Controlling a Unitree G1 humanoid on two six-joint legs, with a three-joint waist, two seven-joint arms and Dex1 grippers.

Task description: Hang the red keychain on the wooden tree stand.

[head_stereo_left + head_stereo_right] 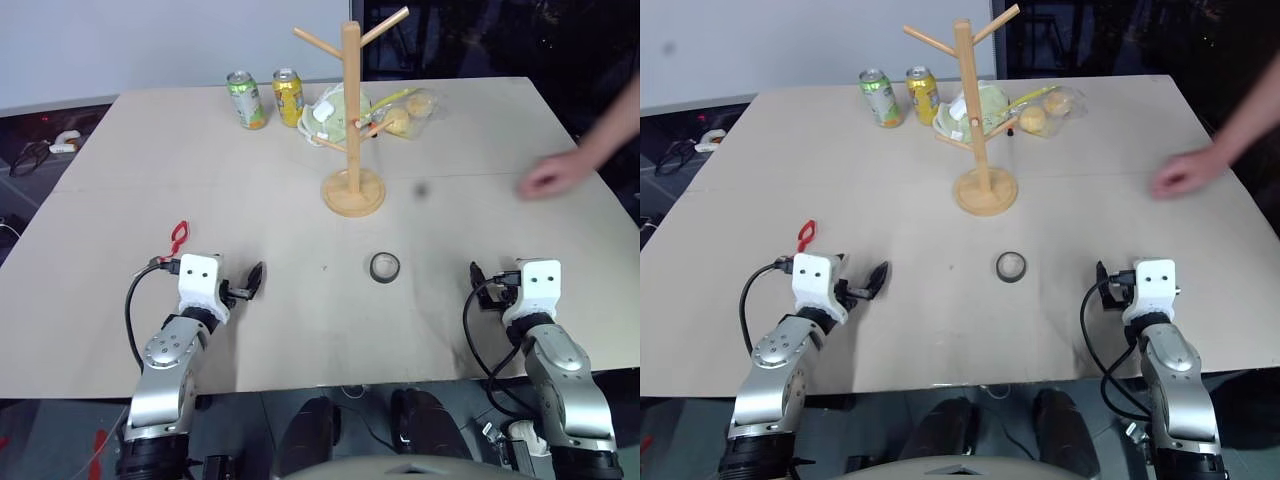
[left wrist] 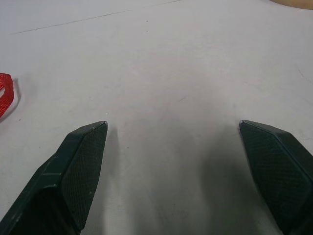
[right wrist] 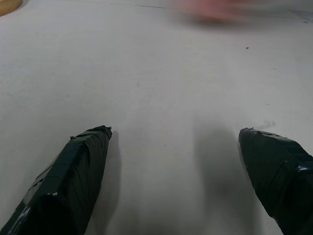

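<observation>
Left claw (image 2: 173,129) and right claw (image 3: 174,133) wide apart, empty.

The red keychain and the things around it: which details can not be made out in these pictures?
- Red keychain: too small in the eye views to show its key; in the left wrist view the picture edge cuts it off.
- Person's hand: blurred; in the right wrist view only a smear.
- Pale bag behind the wooden stand: the pole hides part, its contents unclear.
- Stand base: cut at both wrist views' edges.

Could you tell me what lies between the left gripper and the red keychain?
Nothing: in the left eye view only bare table separates the left gripper from the keychain.
</observation>
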